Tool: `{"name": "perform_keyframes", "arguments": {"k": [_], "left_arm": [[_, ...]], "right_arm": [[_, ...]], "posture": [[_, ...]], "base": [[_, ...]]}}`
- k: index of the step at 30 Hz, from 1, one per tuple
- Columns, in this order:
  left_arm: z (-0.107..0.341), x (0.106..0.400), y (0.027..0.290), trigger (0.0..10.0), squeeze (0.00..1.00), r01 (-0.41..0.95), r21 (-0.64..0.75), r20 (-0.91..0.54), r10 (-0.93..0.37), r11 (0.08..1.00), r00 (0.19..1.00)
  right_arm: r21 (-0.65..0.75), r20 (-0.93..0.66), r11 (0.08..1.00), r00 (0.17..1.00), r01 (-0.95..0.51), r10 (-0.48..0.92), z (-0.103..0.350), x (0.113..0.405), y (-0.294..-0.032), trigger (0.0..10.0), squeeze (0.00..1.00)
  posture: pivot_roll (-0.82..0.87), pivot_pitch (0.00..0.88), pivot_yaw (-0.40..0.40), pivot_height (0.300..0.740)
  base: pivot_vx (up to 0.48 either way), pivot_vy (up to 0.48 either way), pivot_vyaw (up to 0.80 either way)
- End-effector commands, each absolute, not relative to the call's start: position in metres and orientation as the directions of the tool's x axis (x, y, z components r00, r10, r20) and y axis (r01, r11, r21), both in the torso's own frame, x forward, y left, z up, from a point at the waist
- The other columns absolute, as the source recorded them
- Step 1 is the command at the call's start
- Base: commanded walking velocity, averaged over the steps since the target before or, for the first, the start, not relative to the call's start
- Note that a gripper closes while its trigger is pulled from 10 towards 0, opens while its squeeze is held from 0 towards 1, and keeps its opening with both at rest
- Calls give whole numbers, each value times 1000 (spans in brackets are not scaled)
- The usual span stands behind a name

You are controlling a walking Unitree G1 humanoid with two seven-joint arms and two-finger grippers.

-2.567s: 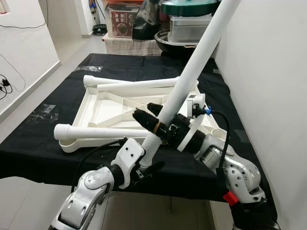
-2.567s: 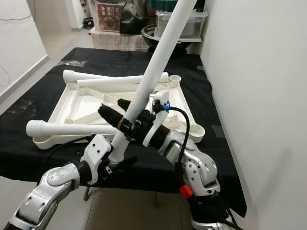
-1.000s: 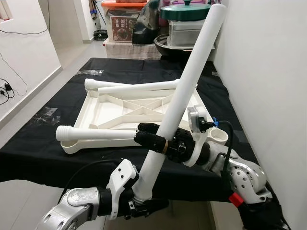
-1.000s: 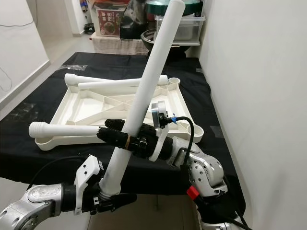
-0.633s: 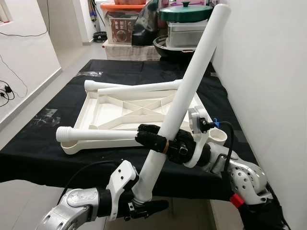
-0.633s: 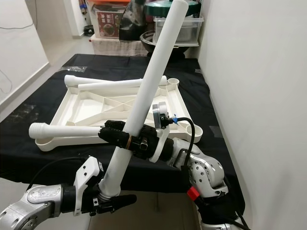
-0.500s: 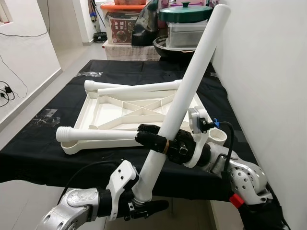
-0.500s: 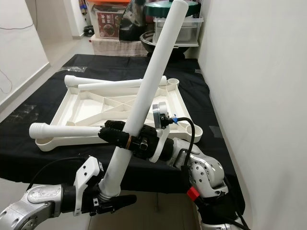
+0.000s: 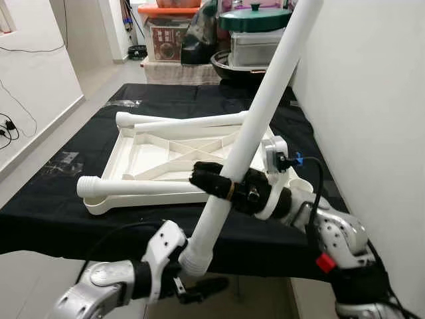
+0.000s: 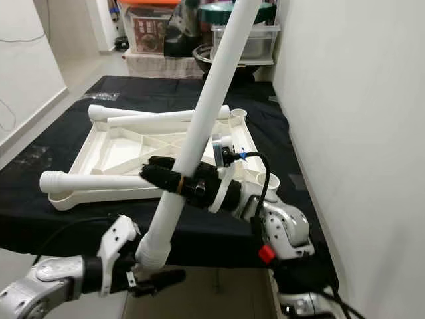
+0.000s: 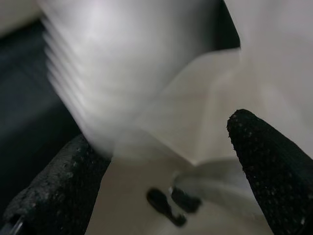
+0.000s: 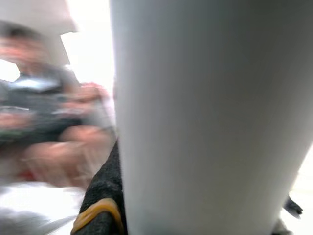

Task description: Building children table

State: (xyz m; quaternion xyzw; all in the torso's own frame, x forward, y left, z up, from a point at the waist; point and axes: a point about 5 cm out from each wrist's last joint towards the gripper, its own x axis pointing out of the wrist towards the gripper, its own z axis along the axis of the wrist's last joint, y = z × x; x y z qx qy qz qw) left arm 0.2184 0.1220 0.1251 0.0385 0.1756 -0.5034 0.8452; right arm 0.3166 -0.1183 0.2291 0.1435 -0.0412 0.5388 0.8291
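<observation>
Tabletop (image 9: pixel 133 163), white plastic, is lying upside down on the black cloth (image 9: pixel 46 206), ribbed underside showing, presumably so the legs can go into the corner sockets.

Leg, near edge (image 9: pixel 133 187): is lying flat along the tabletop's near rim, ribbed end sticking out past its left corner, not standing in a socket.

Leg, far edge (image 9: pixel 186 121): is lying flat across the tabletop's far rim.

Left gripper (image 9: pixel 199 287): is working below and in front of the tabletop's near edge, at the ribbed bottom end of the long leg. Its fingers (image 11: pixel 58 191) are standing apart with that blurred ribbed end between them; they are not gripping it.

Long leg (image 9: pixel 259 113): is being held off the table at a steep slant, bottom end low before the tabletop's near edge, top end rising away over its right side. Likely it is being steadied by the right gripper alone so the end can be aimed at a socket.

Right gripper (image 9: pixel 211 178): is reaching across from the tabletop's right, fingers closed around the long leg's lower middle, taking its weight.

Socket, near right corner (image 10: pixel 269 181): is sitting open just right of the right gripper, a probable target.

Pots and boxes (image 9: pixel 255 30): are standing on a cloth-covered stand beyond the tabletop's far side.
</observation>
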Motion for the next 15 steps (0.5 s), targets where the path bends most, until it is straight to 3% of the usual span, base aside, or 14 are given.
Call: {"name": "perform_keyframes", "arguments": {"k": [1, 9, 11, 12, 14, 15], "left_arm": [[121, 212, 117, 10000, 0, 871, -143, -344, -848, 471, 402], [115, 216, 121, 10000, 0, 843, -119, -348, -818, 524, 459], [117, 218, 117, 10000, 0, 831, -76, -316, -803, 551, 504], [117, 218, 117, 10000, 0, 831, -76, -316, -803, 551, 504], [125, 222, 109, 10000, 0, 801, -28, -244, -781, 598, 575], [125, 222, 109, 10000, 0, 801, -28, -244, -781, 598, 575]], "right_arm": [[135, 255, 522, 538, -842, 803, 242, 332, -140, 0, 0], [116, 286, 622, 626, -775, 726, 253, 344, -156, 0, 0], [84, 285, 753, 740, -653, 610, 259, 357, -164, 0, 0], [84, 285, 753, 740, -653, 610, 259, 357, -164, 0, 0], [39, 283, 881, 851, -471, 442, 262, 370, -172, 0, 0], [39, 283, 881, 851, -471, 442, 262, 370, -172, 0, 0]], "posture": [[66, 36, -9, 740], [64, 38, -9, 740], [65, 44, -6, 740], [65, 44, -6, 740], [68, 49, -9, 740], [68, 49, -9, 740]], "base": [[0, 0, 0], [0, 0, 0], [0, 0, 0], [0, 0, 0], [0, 0, 0], [0, 0, 0]]}}
